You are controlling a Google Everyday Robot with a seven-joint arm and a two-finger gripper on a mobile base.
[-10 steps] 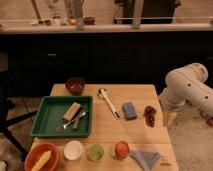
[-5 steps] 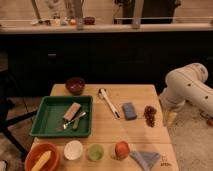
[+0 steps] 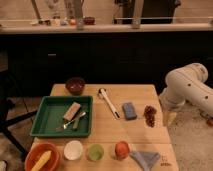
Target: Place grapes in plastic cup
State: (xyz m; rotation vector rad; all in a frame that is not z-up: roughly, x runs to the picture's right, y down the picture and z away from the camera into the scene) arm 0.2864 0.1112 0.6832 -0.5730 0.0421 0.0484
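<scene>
The grapes (image 3: pixel 149 114), a small dark red-purple bunch, lie on the wooden table near its right edge. The plastic cup (image 3: pixel 95 151), translucent light green, stands upright in the front row between a white bowl (image 3: pixel 73 149) and a round orange-red fruit (image 3: pixel 121 149). My white arm (image 3: pixel 187 87) curves in from the right. My gripper (image 3: pixel 168 118) is raised at the table's right edge, just right of the grapes and apart from them. It holds nothing that I can see.
A green tray (image 3: pixel 45 120) with a block and a utensil fills the left. A dark red bowl (image 3: pixel 75 85) stands behind it. A white brush (image 3: pixel 108 102) and a blue sponge (image 3: pixel 129 110) lie mid-table. An orange bowl (image 3: pixel 42 159) and a blue cloth (image 3: pixel 145 159) sit at the front.
</scene>
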